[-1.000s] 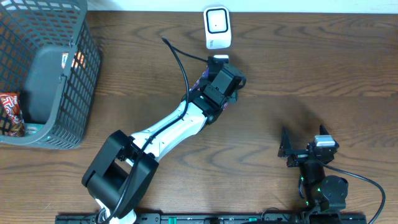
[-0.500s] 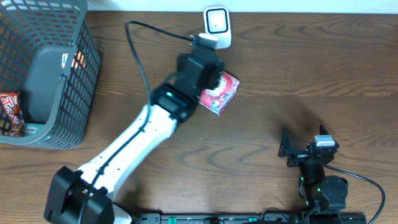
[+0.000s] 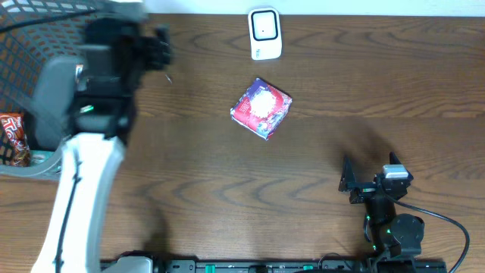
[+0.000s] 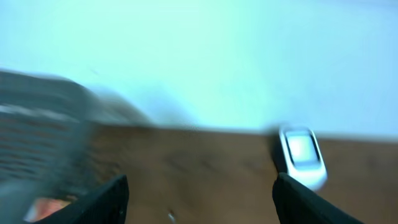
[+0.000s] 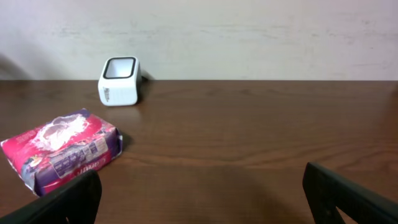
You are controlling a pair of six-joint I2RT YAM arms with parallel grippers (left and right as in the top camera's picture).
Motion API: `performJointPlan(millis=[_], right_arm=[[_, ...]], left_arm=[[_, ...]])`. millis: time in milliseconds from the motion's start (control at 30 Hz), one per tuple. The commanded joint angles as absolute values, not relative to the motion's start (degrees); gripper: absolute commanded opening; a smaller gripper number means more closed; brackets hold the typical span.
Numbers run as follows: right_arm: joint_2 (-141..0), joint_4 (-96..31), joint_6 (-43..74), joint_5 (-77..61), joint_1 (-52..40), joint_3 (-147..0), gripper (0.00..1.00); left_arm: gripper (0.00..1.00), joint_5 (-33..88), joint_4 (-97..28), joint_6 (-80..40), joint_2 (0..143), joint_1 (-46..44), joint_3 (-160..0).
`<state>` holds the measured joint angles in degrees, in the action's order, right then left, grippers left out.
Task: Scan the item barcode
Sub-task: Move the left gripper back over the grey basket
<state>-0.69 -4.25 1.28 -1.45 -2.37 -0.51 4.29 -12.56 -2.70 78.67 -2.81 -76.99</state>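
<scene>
Left gripper (image 3: 155, 49) spread wide, empty, over basket (image 3: 23, 168) at table's (image 3: 394, 83) far-left corner. Packet (image 3: 262, 108) loose near scanner (image 3: 265, 33) at far edge; scan likely done, unconfirmed.

My end effector (image 5: 202, 190) is spread wide, fingers down in both corners. A pink-and-purple pack (image 5: 62, 149) lies on the bench (image 5: 261, 130) off to my left, with the white scanner (image 5: 119, 81) behind it by the wall (image 5: 249, 37).
</scene>
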Motion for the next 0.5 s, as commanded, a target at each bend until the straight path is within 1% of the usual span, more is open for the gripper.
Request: performJointPlan(millis=[0,100,200,467], right_arm=[[-0.38,-4.32,2.09,-0.99,-2.35,-0.36,0.99],[-0.38,-4.32,2.11,-0.99,-2.35,-0.34,0.99],[-0.38,-4.32,2.11,-0.97,-2.35,-0.34,0.99],[-0.38,-4.34,2.11,-0.97,-2.35,-0.34,0.99]], left_arm=[[0.74,8.97,-11.75,-1.69,75.64,3.92,-78.26],[0.74,18.15,-11.73,-1.72,74.83,8.67,-78.26],[0.74,26.55,-11.70,-1.72,74.87,11.49,-78.24],[0.74,28.10,-12.21,-1.76,74.89,12.21,-78.24]])
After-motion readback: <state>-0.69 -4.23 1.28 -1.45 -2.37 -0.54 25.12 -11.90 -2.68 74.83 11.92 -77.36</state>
